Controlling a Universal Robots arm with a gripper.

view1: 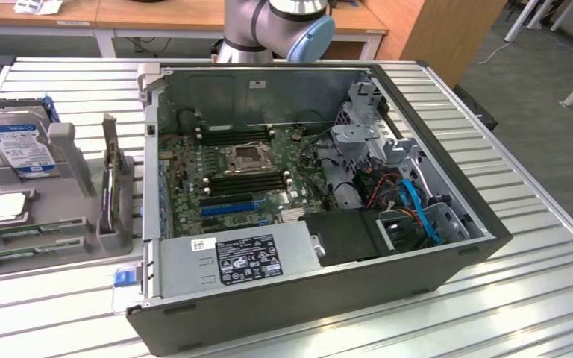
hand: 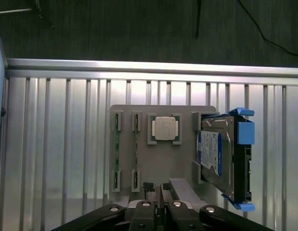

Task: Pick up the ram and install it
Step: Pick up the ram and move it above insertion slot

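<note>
1. Ram sticks (hand: 116,154) (view1: 38,227), two long, narrow green circuit boards, stand on their edges in two parallel slots of a flat grey plastic holder tray (hand: 182,113). The tray lies on the ribbed metal table (hand: 52,144).
2. In the exterior view their long axis runs about from nine o'clock to three o'clock.
3. In that view they are at six o'clock of the small square silver processor chip (view1: 8,207), and the boxy silver hard drive with a blue label (view1: 23,145) is at twelve o'clock of the chip. The tray is at nine o'clock of the open black computer case (view1: 316,306).
4. The gripper (hand: 161,190) has its black fingers pressed together, and I see nothing held. It is over the tray's rim. The nearer ends of the sticks are near the fingertips but apart from them, on the side of the processor chip away from the hard drive.
5. The chips on the sticks are too small to make out. The edge of the exterior view cuts off the ends of the sticks. A thin dark card (view1: 113,186) stands upright in a holder on the tray; I cannot tell what it is.
</note>
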